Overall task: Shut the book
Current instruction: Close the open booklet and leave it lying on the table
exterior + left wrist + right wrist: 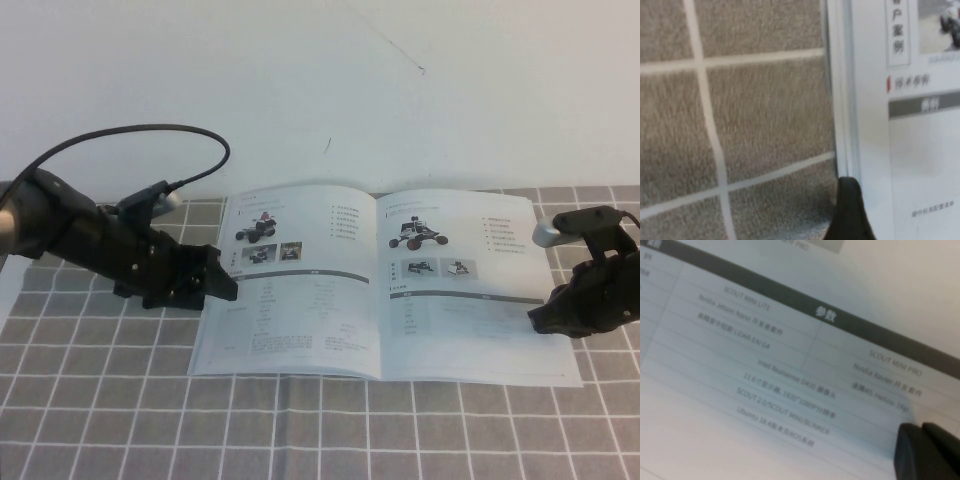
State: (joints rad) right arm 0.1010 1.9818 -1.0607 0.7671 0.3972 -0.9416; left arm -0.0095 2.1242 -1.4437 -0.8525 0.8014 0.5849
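On the checked cloth [300, 430] the open book [380, 290] is lying mid-frame, spine running top to bottom — left gripper [225, 283], state untellable, sitting at its left edge, right gripper [540, 320], closed, at its right.

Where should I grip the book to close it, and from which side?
I'd take the book by its left page's outer edge, coming in low from the robot's left: it lies open and flat, and that thin edge sits just ahead of the left gripper. The right gripper sits over the right page's outer edge.
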